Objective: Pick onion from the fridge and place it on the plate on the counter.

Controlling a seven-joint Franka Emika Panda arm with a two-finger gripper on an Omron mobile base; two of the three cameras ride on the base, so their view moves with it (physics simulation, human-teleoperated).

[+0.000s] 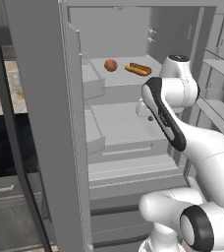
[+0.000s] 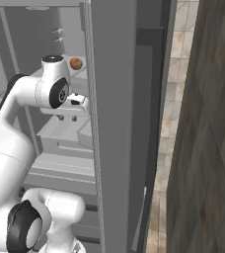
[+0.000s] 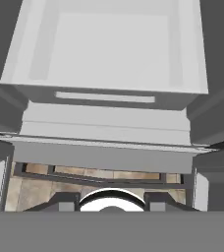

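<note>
Looking into the open fridge (image 1: pixel 119 138), we see the onion (image 1: pixel 110 65) resting on an upper shelf just beside a hot-dog-like roll (image 1: pixel 138 69), while our tool (image 3: pixel 112 203) points down over a drawer (image 3: pixel 109 54) lower in the fridge, well apart from the onion, its grip state impossible to tell.

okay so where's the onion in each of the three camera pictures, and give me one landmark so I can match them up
Left base view: the onion sits on the upper fridge shelf, upper middle, left of the hot-dog roll.
Right base view: onion at upper left, beside the arm's round joint.
Hand view: not in it; this camera looks down on a lower fridge drawer.
Shared landmark of the two base views: that upper shelf.
</note>
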